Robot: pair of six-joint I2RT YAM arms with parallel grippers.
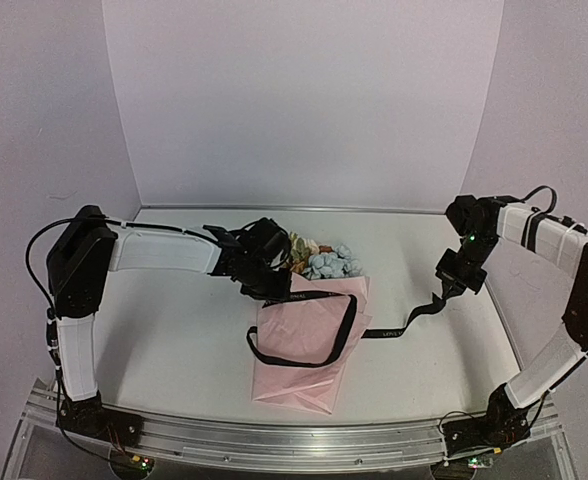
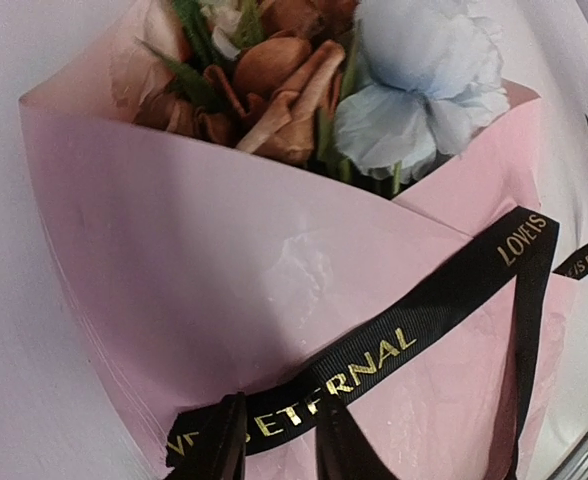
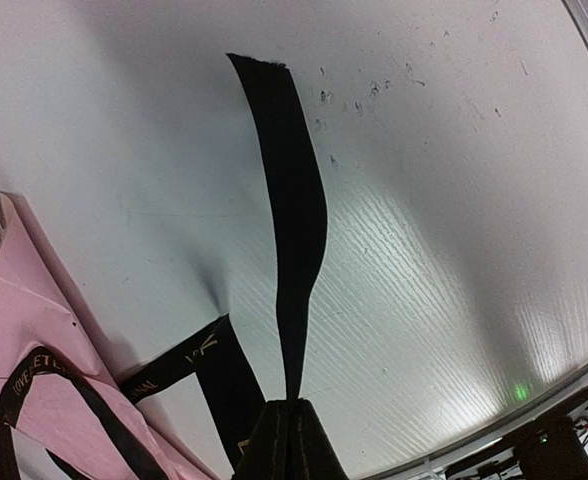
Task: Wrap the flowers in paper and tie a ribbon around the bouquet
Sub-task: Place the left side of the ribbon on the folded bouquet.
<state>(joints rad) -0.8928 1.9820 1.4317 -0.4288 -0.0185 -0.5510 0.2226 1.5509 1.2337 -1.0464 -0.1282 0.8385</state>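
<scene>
- The bouquet [image 1: 304, 350] lies on the bench [image 1: 174, 320] between the two arms. Its flowers [image 1: 329, 262] point to the far side, and the pink paper [image 2: 224, 260] is already folded around the stems.
- The ribbon [image 2: 374, 360] makes a loose loop around the paper, so I judge that the wrapping is done and the tying is in hand.
- The right tool [image 3: 292, 405] is pressed together on the ribbon near one end, well to the right of the bouquet. This is probably to draw that stretch straight and out of the way.
- The left tool [image 2: 277, 405] stands over the ribbon below the flowers, with both fingertips over it and a little apart. I cannot tell if it pinches.
- The left arm reaches far across with a nearly level forearm. The right arm is bent, and its wrist points down and inward.
</scene>
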